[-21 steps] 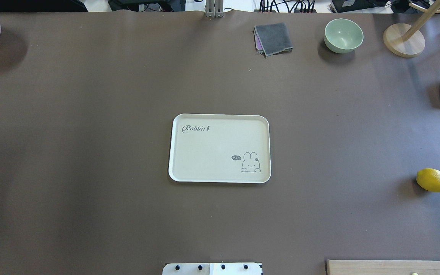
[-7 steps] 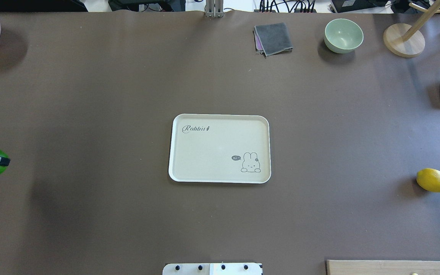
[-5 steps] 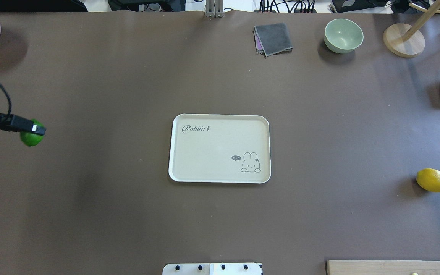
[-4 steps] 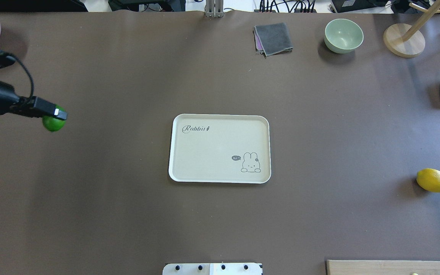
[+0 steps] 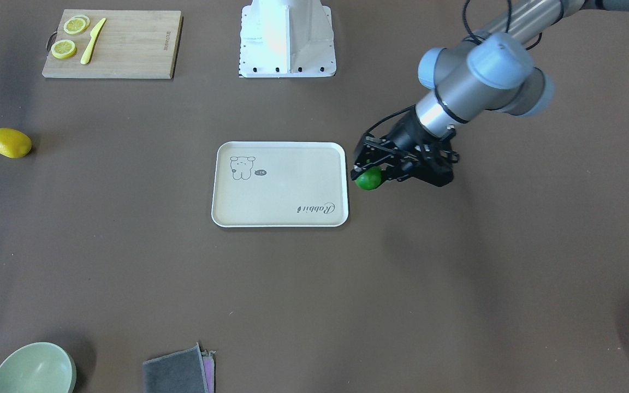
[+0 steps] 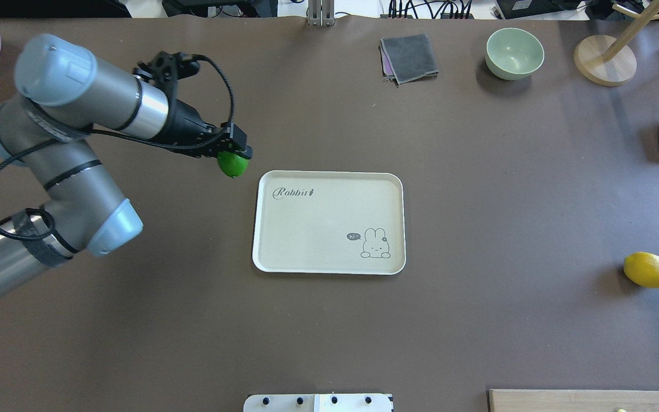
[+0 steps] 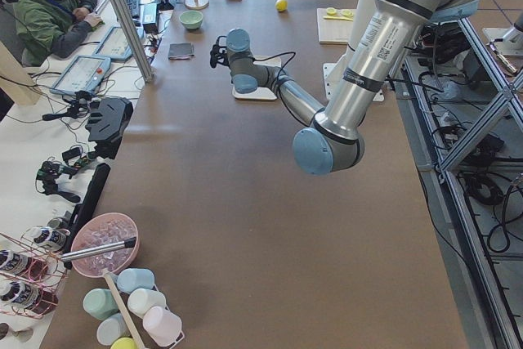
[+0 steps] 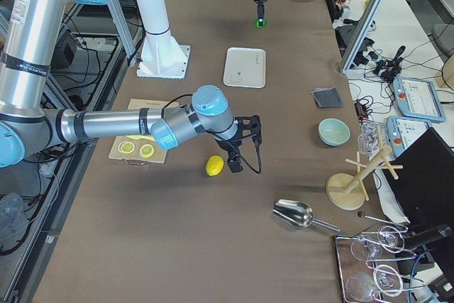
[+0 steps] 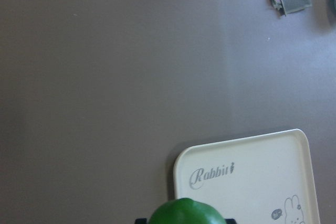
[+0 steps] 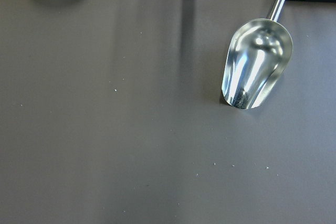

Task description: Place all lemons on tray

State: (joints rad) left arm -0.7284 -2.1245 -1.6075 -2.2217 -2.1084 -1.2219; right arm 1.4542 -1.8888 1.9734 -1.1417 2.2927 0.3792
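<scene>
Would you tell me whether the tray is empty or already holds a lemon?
Empty. The tray is bare; the green lemon sits in the left claw outside its edge, and the yellow lemon lies on the table.

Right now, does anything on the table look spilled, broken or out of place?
Nothing stands out. The tray lies flat and empty, the green lemon is held in the left gripper near its corner, and the yellow lemon rests whole on the table.

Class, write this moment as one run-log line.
left gripper: shut on green lemon, beside tray corner | yellow lemon: on table | right gripper: near yellow lemon, state unclear | lemons on tray: none
</scene>
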